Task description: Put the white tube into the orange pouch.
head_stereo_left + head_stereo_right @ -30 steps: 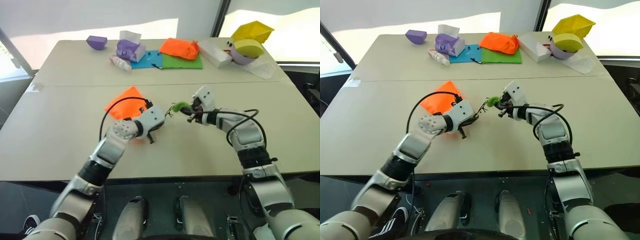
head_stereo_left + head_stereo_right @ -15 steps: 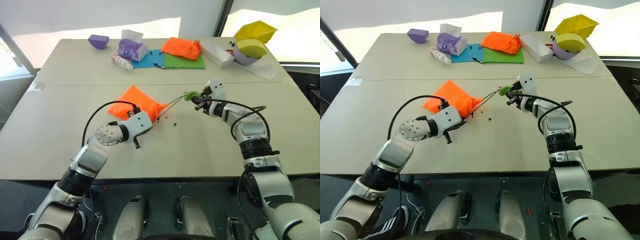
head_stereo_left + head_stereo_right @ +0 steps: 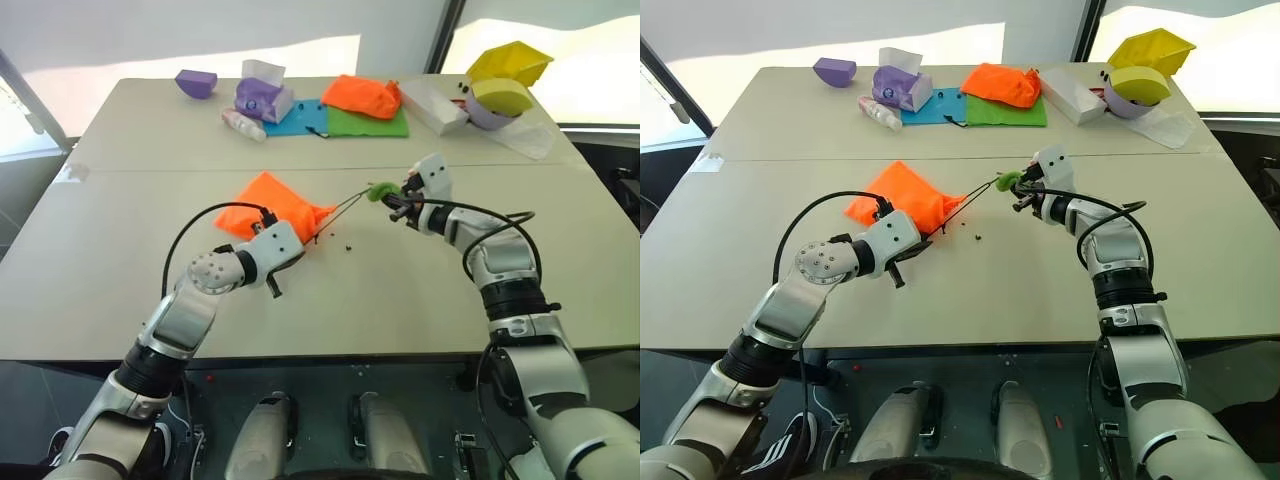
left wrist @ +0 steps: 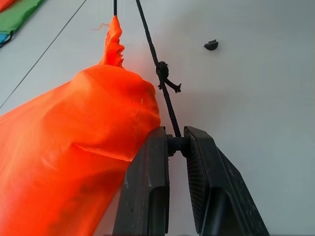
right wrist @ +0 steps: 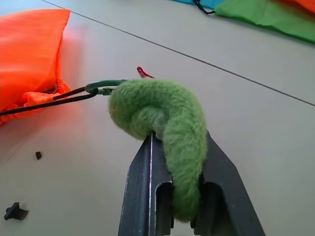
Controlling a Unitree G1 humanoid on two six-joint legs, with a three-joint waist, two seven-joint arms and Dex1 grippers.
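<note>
So my left gripper [image 4: 176,147] is pinched on the thin black cord [image 4: 165,91] right beside the orange pouch [image 3: 272,204], which lies mid-table with its mouth cinched. My right gripper [image 5: 174,162] is clamped on the fuzzy green ring [image 5: 162,115]. Can see the white tube by the purple tissue box.

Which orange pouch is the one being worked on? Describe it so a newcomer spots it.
On the near half of the beige table, between the arms, lies the orange pouch. Unlike the orange bundle at the far edge, its black cord runs to a fuzzy green ring.
</note>
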